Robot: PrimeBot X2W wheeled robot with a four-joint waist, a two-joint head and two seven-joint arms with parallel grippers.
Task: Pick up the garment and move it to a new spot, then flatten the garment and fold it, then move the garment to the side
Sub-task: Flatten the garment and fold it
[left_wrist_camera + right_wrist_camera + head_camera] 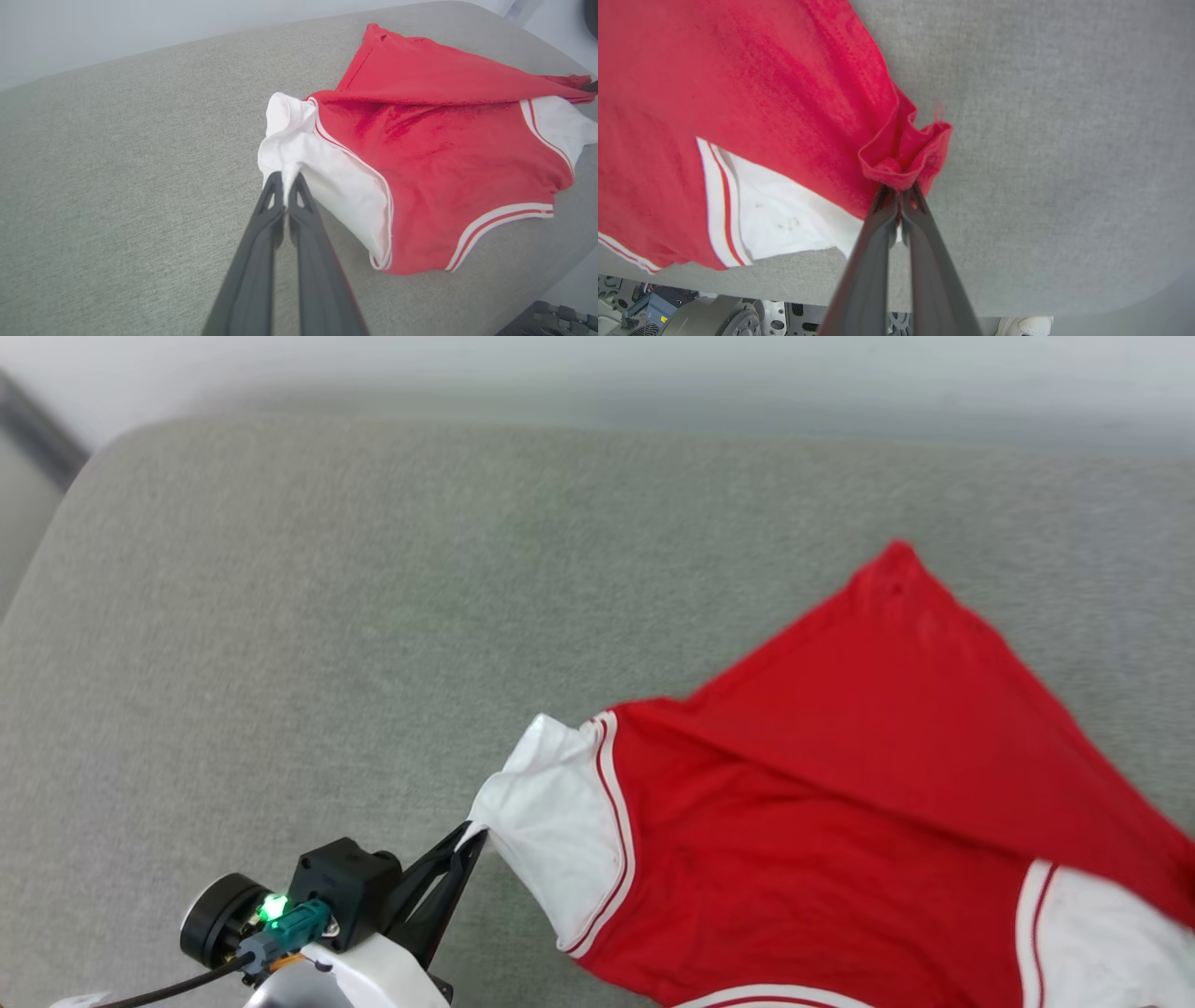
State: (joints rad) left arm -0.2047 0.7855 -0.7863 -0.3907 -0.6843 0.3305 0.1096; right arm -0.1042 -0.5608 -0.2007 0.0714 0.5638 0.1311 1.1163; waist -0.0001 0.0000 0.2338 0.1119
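- Grey cushioned surface (280, 616) bears the garment (840, 803), right of centre, near edge.
- Left gripper (286, 179): closed, pinching the near-left white sleeve (299, 154).
- Right gripper (899, 191): closed, pinching a red corner (901, 158).
- Farther back, red cloth lies doubled over: flattening, folding, side placement apparently remain.

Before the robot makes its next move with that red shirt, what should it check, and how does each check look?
1. Left gripper shut on the white sleeve: ok.
2. Right gripper shut on the bunched red edge: ok.
3. Garment lying flat: not ok, a red flap folds over it.
4. Grey cushion has room on the robot's left: ok.
5. Which face is up: cannot tell.
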